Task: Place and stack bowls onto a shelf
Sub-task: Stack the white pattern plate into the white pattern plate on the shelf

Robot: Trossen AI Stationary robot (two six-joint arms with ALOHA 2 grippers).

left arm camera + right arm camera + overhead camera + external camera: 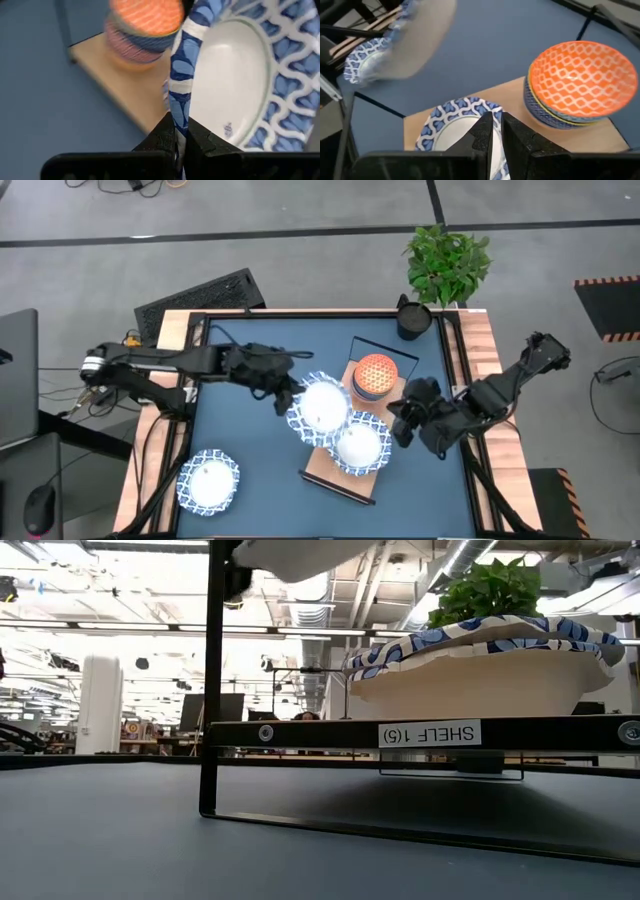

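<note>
Looks like a robotics lab set up in a big open office or workshop hall. Low view shows exposed ducts (470,555) and long ceiling lights (130,630) running way back, with desks and monitors (215,710) behind. The shelf (420,733) carries a printed inventory label (429,734). From above: grey floor with hazard tape (606,281), a keyboard (200,300), a potted plant (448,262), loose cables (85,395) off the surface (250,450).

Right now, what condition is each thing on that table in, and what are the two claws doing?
Left gripper: shut on the rim of a white bowl with blue rim, held tilted above the shelf.
Right gripper: nearly shut and empty, above a second white bowl resting on the shelf.
Orange bowl: upright, topping a small stack on the shelf.
Third white bowl: upright on the table, untouched.
</note>
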